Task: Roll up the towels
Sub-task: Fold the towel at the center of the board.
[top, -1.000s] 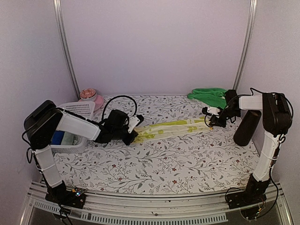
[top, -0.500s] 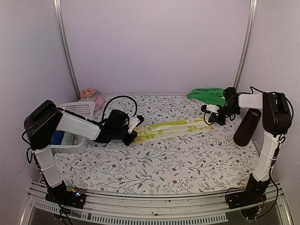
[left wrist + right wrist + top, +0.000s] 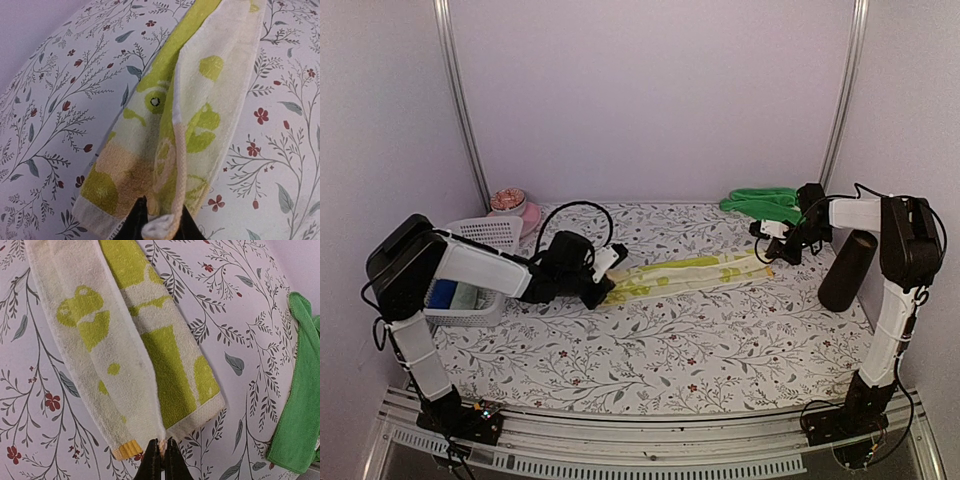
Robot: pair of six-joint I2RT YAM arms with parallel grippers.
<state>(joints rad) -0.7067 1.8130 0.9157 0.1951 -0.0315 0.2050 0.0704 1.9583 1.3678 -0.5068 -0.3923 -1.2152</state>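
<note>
Top external view: on the floral tabletop, the right tool pinches 1 end hem of the folded yellow-lime towel, the left tool still part open around the other. The cloth looks limp and light, best held by its corners. The green towel lies bunched beyond.

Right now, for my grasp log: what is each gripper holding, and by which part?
Only the right gripper holds the yellow-lime towel, by one end's edge; the left gripper is still part open around the opposite end's hem.

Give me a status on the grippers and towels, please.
Left gripper part open around one end of yellow-lime towel, right gripper shut on the other end. Towel flat, folded lengthwise, not rolled. Green towel back right. Nothing in the way.
</note>
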